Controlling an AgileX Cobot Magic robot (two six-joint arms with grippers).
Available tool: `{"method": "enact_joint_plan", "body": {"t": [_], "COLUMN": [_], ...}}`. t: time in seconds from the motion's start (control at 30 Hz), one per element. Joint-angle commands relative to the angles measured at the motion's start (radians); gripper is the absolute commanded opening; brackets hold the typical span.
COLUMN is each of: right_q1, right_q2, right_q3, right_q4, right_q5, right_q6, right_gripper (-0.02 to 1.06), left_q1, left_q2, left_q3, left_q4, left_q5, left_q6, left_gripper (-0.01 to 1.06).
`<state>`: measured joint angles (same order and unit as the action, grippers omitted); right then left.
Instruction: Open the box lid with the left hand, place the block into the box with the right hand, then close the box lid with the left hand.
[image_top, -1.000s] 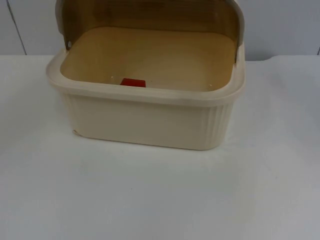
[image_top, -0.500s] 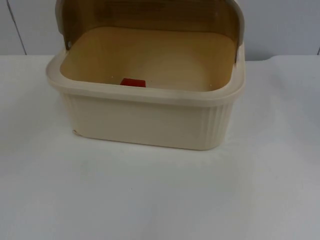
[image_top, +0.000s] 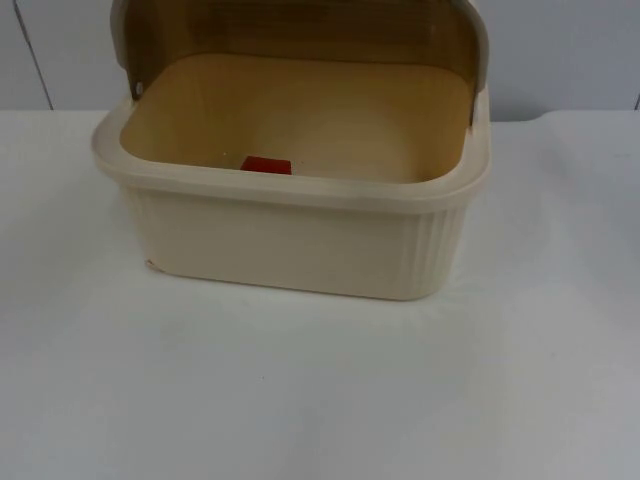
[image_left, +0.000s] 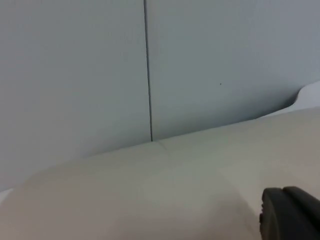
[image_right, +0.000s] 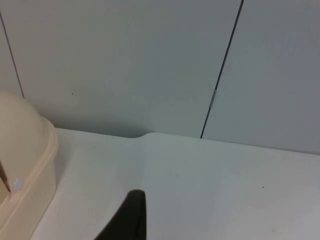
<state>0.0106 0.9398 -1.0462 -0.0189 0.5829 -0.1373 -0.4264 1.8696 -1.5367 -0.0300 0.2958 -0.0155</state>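
Observation:
The cream ribbed box (image_top: 300, 240) stands at the back middle of the table. Its brownish translucent lid (image_top: 300, 28) is swung up and back, leaving the box open. A red block (image_top: 266, 165) lies on the box floor close behind the front wall, which hides part of it. My left gripper (image_left: 292, 215) is at the box's raised lid, facing the grey partition wall. My right gripper (image_right: 127, 220) is over the table near the wall, with a corner of the box (image_right: 22, 175) off to one side of it. Only the right arm waits away from the box.
The white table top (image_top: 320, 400) stretches in front of and to both sides of the box. The grey partition wall (image_top: 570, 50) closes off the table right behind the box.

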Motion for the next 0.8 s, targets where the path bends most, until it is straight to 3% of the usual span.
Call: {"method": "enact_joint_plan", "body": {"t": [0.0, 0.77], "right_q1": [0.002, 0.002], "right_q2": [-0.009, -0.009], "right_q3": [-0.005, -0.005], "right_q4": [-0.003, -0.003], "right_q5": [-0.008, -0.004], "right_q6": [-0.008, -0.008], "right_gripper": [1.05, 1.05], "left_q1": [-0.004, -0.013], "left_q2": [-0.003, -0.003], "left_q3": [-0.006, -0.006], "left_q4": [-0.011, -0.015], "left_q5": [0.009, 0.287], "left_q6": [-0.011, -0.011], "left_gripper": [0.00, 0.00]}}
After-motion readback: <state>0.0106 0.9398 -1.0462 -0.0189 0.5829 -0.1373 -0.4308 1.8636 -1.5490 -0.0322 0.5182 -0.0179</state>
